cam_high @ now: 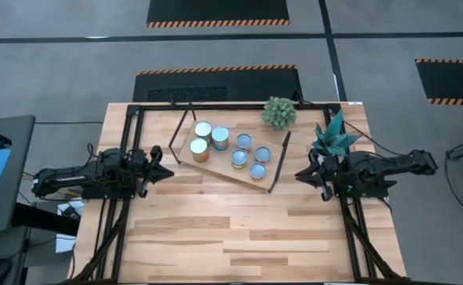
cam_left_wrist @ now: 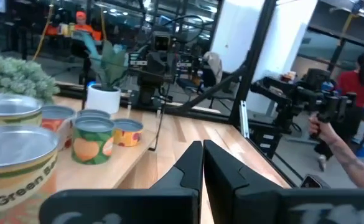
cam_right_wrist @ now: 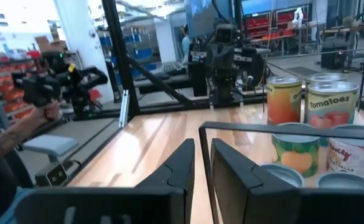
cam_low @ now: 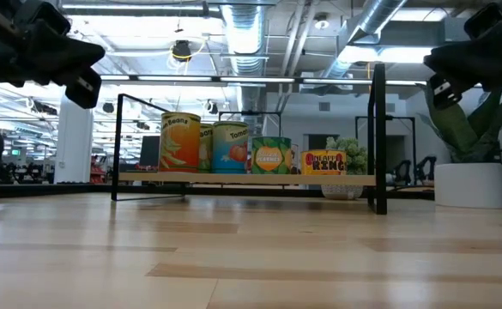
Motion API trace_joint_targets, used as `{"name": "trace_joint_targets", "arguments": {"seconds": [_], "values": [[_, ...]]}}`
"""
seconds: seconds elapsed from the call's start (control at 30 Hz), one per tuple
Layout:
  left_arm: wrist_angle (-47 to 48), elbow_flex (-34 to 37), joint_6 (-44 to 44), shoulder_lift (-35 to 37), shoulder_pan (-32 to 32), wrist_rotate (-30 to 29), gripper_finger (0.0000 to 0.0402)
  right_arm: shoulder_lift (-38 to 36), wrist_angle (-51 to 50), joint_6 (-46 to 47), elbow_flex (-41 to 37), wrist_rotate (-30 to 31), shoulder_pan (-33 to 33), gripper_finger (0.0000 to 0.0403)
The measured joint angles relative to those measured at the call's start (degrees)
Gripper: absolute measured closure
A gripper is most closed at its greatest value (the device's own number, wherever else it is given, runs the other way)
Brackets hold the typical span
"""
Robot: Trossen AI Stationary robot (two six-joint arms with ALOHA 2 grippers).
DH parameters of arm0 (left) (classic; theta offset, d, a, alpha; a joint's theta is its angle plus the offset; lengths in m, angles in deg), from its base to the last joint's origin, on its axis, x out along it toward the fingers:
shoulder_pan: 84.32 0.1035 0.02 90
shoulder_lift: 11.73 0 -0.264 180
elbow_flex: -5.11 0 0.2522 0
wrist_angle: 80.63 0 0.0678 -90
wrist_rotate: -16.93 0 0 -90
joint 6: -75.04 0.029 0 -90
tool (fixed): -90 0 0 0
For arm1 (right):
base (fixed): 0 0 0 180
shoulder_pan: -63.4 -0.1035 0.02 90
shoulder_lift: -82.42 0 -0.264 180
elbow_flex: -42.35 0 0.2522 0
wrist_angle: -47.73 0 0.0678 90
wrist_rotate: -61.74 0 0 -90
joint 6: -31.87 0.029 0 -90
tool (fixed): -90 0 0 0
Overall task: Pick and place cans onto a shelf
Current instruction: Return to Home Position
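left gripper (cam_high: 165, 171): fingers together, empty, 9 o'clock of shelf (cam_high: 215, 168) | right gripper (cam_high: 301, 176): slightly parted, empty, 3 o'clock | seven cans (cam_high: 229, 148) on shelf

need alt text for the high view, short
Seven cans stand clustered on a wooden shelf at the far middle of the plank table. The left hand and right hand flank it, holding nothing.
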Motion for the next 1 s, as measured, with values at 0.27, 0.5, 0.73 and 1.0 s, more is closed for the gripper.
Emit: {"name": "trace_joint_targets", "arguments": {"seconds": [0.27, 0.5, 0.73, 1.0], "values": [[0.45, 0.0, -0.36, 0.09, 0.0, -3.74, 0.0402, -4.26, -1.04, 2.72, -0.02, -1.53, 3.86, 0.0323], [0.45, 0.0, -0.34, 0.0, 0.0, -3.95, 0.0402, -4.26, -1.54, -0.41, -0.04, -1.51, 4.78, 0.0323], [0.4, 0.0, -0.32, 0.0, 0.0, -2.74, 0.0401, -4.28, -3.99, -0.99, -0.04, -1.53, 4.73, 0.0323], [0.39, 0.0, -0.84, 0.0, 0.0, -2.72, 0.0401, -4.26, -4.3, -0.97, -0.04, -1.51, 4.73, 0.0323]]}}
